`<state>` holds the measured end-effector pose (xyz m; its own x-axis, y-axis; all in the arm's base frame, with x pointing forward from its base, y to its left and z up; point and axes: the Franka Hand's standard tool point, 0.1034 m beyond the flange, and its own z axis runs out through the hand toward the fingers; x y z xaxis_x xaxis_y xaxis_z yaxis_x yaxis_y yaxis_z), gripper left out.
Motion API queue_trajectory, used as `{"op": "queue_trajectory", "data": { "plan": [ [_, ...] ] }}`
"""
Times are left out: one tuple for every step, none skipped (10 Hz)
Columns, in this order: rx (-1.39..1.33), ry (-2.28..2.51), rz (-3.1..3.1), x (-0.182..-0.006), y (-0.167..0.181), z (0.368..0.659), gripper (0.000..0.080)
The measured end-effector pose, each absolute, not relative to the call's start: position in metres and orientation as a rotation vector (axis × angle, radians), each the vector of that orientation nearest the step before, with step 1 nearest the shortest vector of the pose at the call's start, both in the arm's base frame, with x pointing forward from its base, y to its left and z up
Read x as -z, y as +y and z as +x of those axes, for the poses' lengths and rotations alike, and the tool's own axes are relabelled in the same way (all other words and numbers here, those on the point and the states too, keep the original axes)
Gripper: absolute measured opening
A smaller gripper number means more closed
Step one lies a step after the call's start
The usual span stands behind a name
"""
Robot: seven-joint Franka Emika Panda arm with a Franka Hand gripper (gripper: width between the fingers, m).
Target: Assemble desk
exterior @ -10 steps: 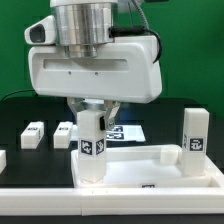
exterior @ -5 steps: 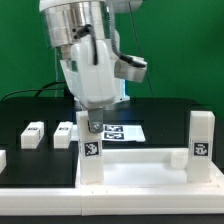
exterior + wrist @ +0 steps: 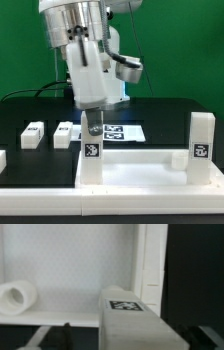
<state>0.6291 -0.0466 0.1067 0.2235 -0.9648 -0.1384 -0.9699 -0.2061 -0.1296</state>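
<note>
The smooth white plastic desk top (image 3: 140, 172), flat with a raised rim, lies low in the exterior view on the black tabletop (image 3: 165, 112). Two square post legs with black-and-white tags stand upright on it, the near leg (image 3: 92, 160) left of centre and the far leg (image 3: 203, 140) at right. The arm reaches down from the upper middle. Its pincer (image 3: 92, 127) is spread astride the near leg's head, fingers (image 3: 35, 339) clear of its sides.
</note>
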Motion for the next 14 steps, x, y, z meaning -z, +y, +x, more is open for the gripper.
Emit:
{"op": "queue_trajectory", "data": {
  "plan": [
    [-0.026, 1.681, -2.428, -0.1083, -0.0469, 0.6301, 0.0583],
    [-0.012, 1.475, -2.569, -0.1075, -0.0438, 0.6291, 0.0636],
    [-0.002, 1.278, -2.674, -0.1056, -0.0392, 0.6276, 0.0646],
    [0.008, 1.2, -2.71, -0.1058, -0.0402, 0.6278, 0.0646],
    [0.018, 1.107, -2.751, -0.1057, -0.0411, 0.6278, 0.0649],
    [0.027, 1.01, -2.792, -0.1057, -0.0417, 0.6276, 0.0649],
    [0.037, 0.869, -2.851, -0.1059, -0.0431, 0.6275, 0.0649],
    [0.05, 0.594, -2.965, -0.1072, -0.0461, 0.629, 0.0649],
    [0.059, 0.298, -3.042, -0.1068, -0.0477, 0.6316, 0.0649],
    [0.02, 0.018, -3.071, -0.1033, -0.0474, 0.6316, 0.0649],
    [0.027, 0.008, -3.072, -0.1029, -0.048, 0.6324, 0.0649],
    [0.024, 0.072, -3.071, -0.1028, -0.0479, 0.6324, 0.0562],
    [0.024, 0.07, -3.071, -0.1028, -0.0482, 0.6323, 0.0428],
    [0.021, 0.17, -3.065, -0.1028, -0.0478, 0.6324, 0.0428]
  ]
}}
